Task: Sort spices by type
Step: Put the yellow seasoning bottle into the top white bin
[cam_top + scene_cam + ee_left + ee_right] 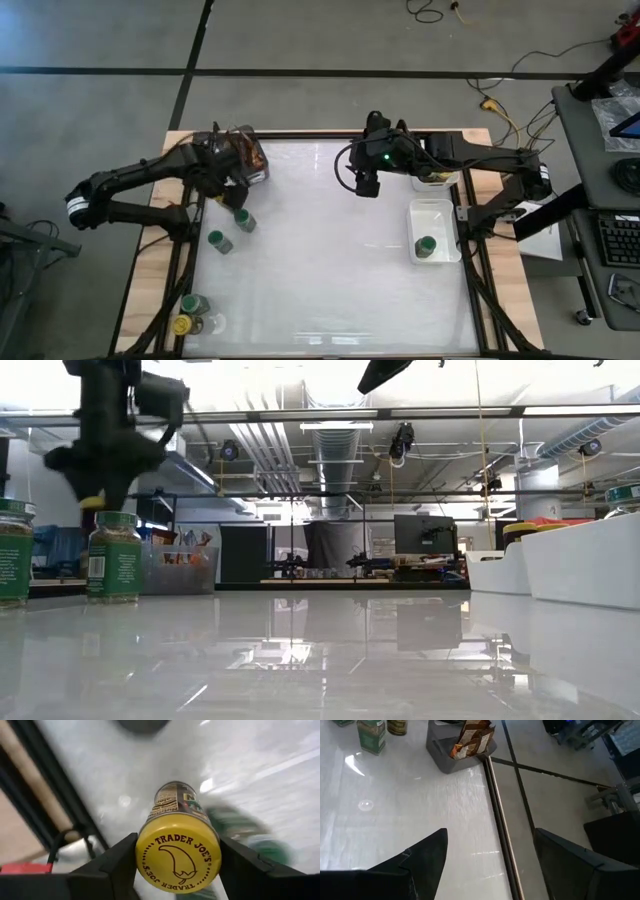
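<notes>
Where the left wrist view looks down: a yellow-lidded jar [177,851] stands between the two dark fingers [107,867] of the left gripper [177,865], its lid printed with a brand name and a curved pepper shape.
Left gripper state: jaws part-open, one finger on each side of the yellow lid and close against it; whether they actually press it I cannot tell.
Left gripper place: in the high view the left gripper [232,196] hangs over the table's far-left part, just beside the grey cup.
Jars near it: a green-lidded jar [244,221] stands just below the gripper in the high view, and another green-lidded jar [219,241] stands near that one.
Near-left corner: a small cluster of jars [192,315], green and yellow lids among them, stands close together.
Sorted jar: one green-lidded jar [425,246] stands inside the nearer white tray [432,210] on the table's right side.
Second tray: a farther white tray [438,182] lies beside it, partly under the right arm.
Right gripper: the right gripper [490,857] hovers above the far middle of the table [330,260], fingers wide apart and holding nothing.
Grey cup: the grey square cup [451,751] holds brown packets at the table's far-left corner.
</notes>
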Tool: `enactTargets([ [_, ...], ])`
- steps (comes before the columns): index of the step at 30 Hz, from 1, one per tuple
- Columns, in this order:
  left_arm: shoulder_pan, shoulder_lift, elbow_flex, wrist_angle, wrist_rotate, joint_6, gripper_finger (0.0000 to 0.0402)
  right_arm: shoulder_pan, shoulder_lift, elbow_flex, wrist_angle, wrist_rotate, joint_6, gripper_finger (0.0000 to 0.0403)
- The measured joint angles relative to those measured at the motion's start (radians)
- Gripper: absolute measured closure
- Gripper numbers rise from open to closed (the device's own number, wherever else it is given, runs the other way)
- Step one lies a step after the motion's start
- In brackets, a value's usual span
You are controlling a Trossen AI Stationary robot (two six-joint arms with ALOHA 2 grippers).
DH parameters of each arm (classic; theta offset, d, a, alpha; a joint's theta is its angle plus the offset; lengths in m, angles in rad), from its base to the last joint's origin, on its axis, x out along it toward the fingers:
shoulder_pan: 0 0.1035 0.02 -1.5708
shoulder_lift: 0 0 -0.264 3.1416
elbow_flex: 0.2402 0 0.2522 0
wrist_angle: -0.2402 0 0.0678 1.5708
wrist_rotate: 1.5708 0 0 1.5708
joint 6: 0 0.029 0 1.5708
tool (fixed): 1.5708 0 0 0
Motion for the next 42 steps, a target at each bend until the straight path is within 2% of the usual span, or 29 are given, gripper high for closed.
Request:
enactTargets([
  [7, -0.022, 0.048, 0.213, 0.067, -0.001, 0.08, 0.0179, 0.0, -0.015, 0.0, 0.007, 0.0, -0.009, 0.0124],
  [15, -0.078, 0.244, 0.4, 0.13, -0.033, 0.303, 0.0182, 0.0, -0.06, 0.0, 0.006, 0.001, 0.006, 0.0142],
  [21, -0.151, 0.391, 0.457, 0.232, -0.029, 0.476, 0.0182, 0.0, -0.089, 0.0, -0.014, 0.002, 0.04, 0.014],
  [32, -0.265, 0.639, 0.665, 0.235, -0.027, 0.602, 0.0182, 0.0, -0.137, 0.0, -0.194, 0.105, 0.058, 0.0112],
  [42, -0.315, 0.746, 0.683, 0.294, -0.021, 0.685, 0.0182, 0.0, -0.169, 0.0, -0.384, 0.095, 0.245, 0.0084],
])
